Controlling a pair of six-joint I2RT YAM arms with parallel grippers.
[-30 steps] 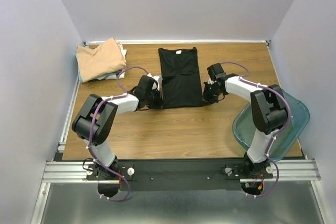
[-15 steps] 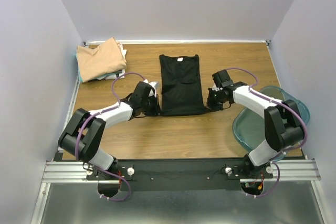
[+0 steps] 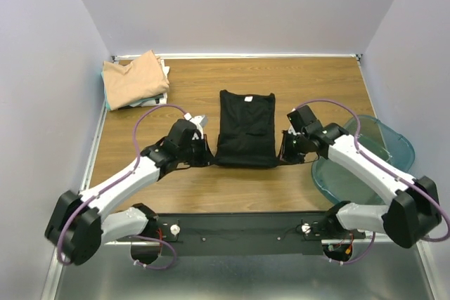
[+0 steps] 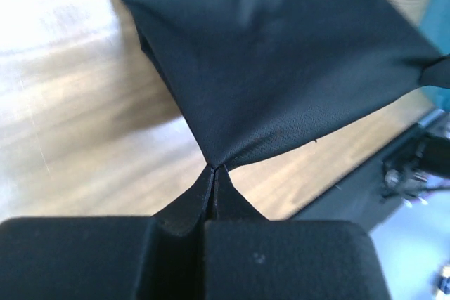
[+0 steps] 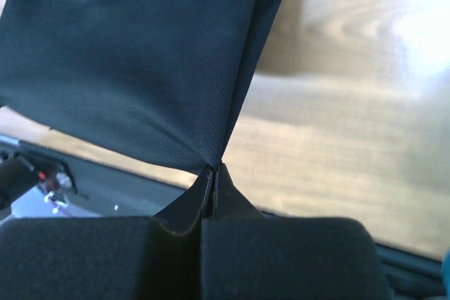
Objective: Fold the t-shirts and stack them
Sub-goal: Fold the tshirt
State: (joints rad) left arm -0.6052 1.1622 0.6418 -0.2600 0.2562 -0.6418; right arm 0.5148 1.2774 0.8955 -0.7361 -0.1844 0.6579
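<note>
Wooden table (image 3: 232, 187) is carrying the black t-shirt (image 3: 245, 128) at its middle; the left gripper (image 3: 208, 158) and the right gripper (image 3: 283, 156) are each pinching one near corner, jaws pressed together.

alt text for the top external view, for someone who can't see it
Two robot arms pinch the near corners of a plain black cloth t-shirt on a wooden table, left gripper and right gripper one to each corner. A folded tan t-shirt lies at the far left corner; a clear teal plastic bin sits at the right edge.
</note>
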